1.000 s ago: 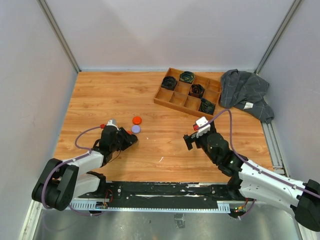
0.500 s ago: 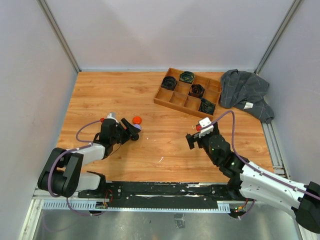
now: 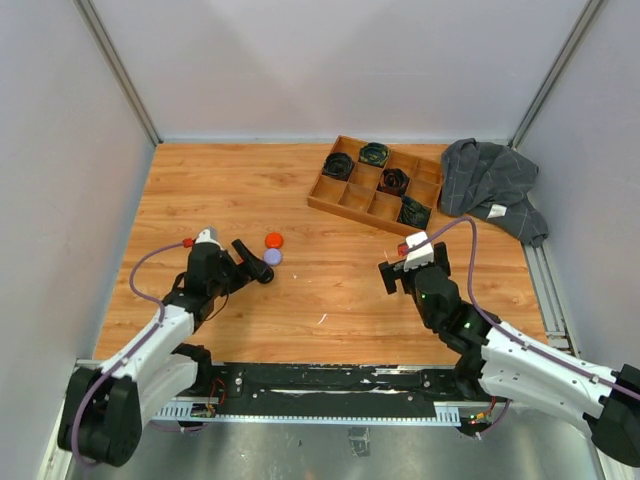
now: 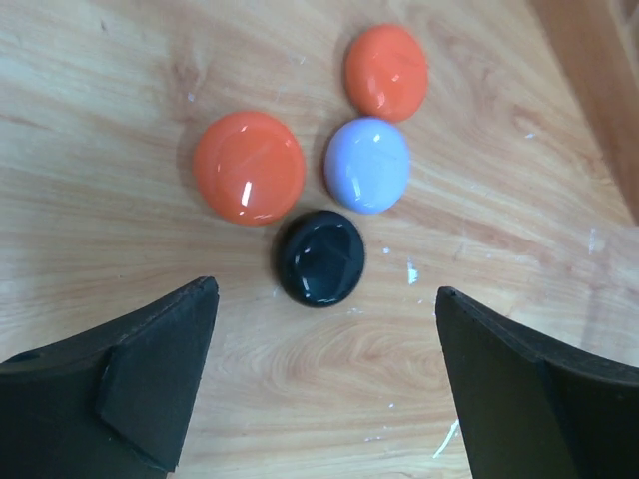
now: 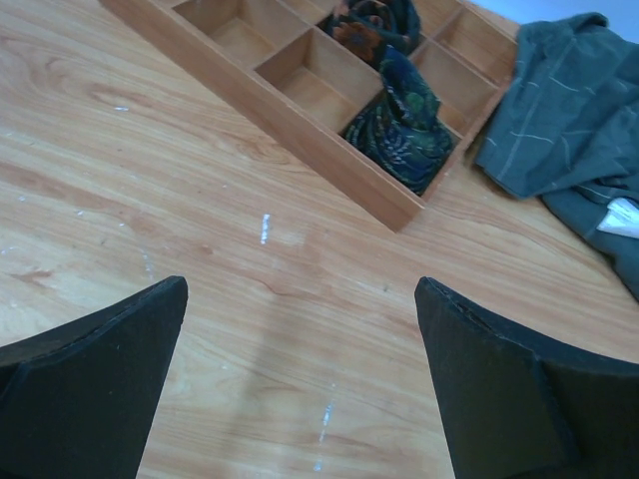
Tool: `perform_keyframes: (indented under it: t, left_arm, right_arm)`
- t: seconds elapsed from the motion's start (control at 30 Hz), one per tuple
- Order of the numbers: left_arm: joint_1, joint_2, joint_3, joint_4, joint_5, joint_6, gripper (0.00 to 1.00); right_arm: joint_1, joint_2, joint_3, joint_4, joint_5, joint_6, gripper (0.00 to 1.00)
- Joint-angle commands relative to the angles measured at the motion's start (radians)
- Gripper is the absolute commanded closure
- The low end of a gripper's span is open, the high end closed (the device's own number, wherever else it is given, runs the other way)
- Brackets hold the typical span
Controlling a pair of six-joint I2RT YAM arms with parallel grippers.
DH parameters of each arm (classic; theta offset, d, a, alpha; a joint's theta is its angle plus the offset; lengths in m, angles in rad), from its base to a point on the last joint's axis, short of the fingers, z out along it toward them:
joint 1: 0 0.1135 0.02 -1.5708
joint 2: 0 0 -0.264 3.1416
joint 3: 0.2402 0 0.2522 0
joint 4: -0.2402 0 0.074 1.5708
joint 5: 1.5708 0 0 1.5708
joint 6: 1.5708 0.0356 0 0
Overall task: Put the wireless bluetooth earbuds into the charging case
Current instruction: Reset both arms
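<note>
Left gripper (image 4: 326,289): fingers spread nearly full width, nothing between the pads; right gripper (image 5: 302,281): likewise wide and empty, hovering over bare tabletop (image 3: 220,190) just short of the wooden tray (image 3: 350,214) toward the far right corner. The task's pieces lie in a tight cluster left of the tabletop's centre, somewhat nearer the near edge, directly ahead of the left fingers: a black piece (image 4: 319,257) closest to the gap; a large orange piece (image 4: 249,167) and a lilac piece (image 4: 367,165) just beyond it; a smaller orange piece (image 4: 386,72) farthest out. All four show as glossy round domes (no stem is visible from this angle, so which are earbuds and which belong to the charging case cannot be told). The step in hand appears to be releasing one piece, probably the black one. Recommended practice for any later grasp: centre the gap on that piece alone; keep both fingers clear of the orange and lilac neighbours just beside it; lower until the pads meet the widest part of the dome, since a glossy curve is likely to slip out of a high pinch; close slowly; lift straight up so the cluster is not scattered.
</note>
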Motion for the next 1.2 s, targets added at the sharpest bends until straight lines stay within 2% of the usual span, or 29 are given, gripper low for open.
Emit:
perform_keyframes:
  t: [0.0,0.1,0.23,0.53,0.73,0.93,1.17]
  left_arm:
    - [0.008,-0.195,0.087,-0.214,-0.069,0.061,0.03]
    - [0.008,-0.348,0.128,-0.273,-0.049,0.010,0.01]
    - [0.009,-0.511,0.214,-0.342,-0.041,0.051,0.01]
    - [0.007,-0.720,0.332,-0.445,-0.044,0.200,0.01]
    - [0.006,-0.780,0.361,-0.487,-0.106,0.301,0.01]
    - [0.006,-0.809,0.257,-0.457,-0.110,0.270,0.01]
    - [0.007,-0.803,0.244,-0.439,-0.114,0.286,0.01]
  right_arm:
    - [-0.010,-0.027,0.097,-0.165,0.145,0.080,0.02]
    - [-0.010,-0.045,0.162,-0.300,0.147,0.091,0.02]
    - [-0.010,-0.073,0.230,-0.446,0.153,0.135,0.02]
    - [-0.010,-0.208,0.195,-0.472,0.207,0.155,0.02]
    - [-0.010,-0.297,0.125,-0.462,0.241,0.167,0.02]
    - [-0.010,-0.372,0.056,-0.431,0.282,0.165,0.02]
    - [-0.010,-0.390,0.040,-0.412,0.288,0.157,0.02]
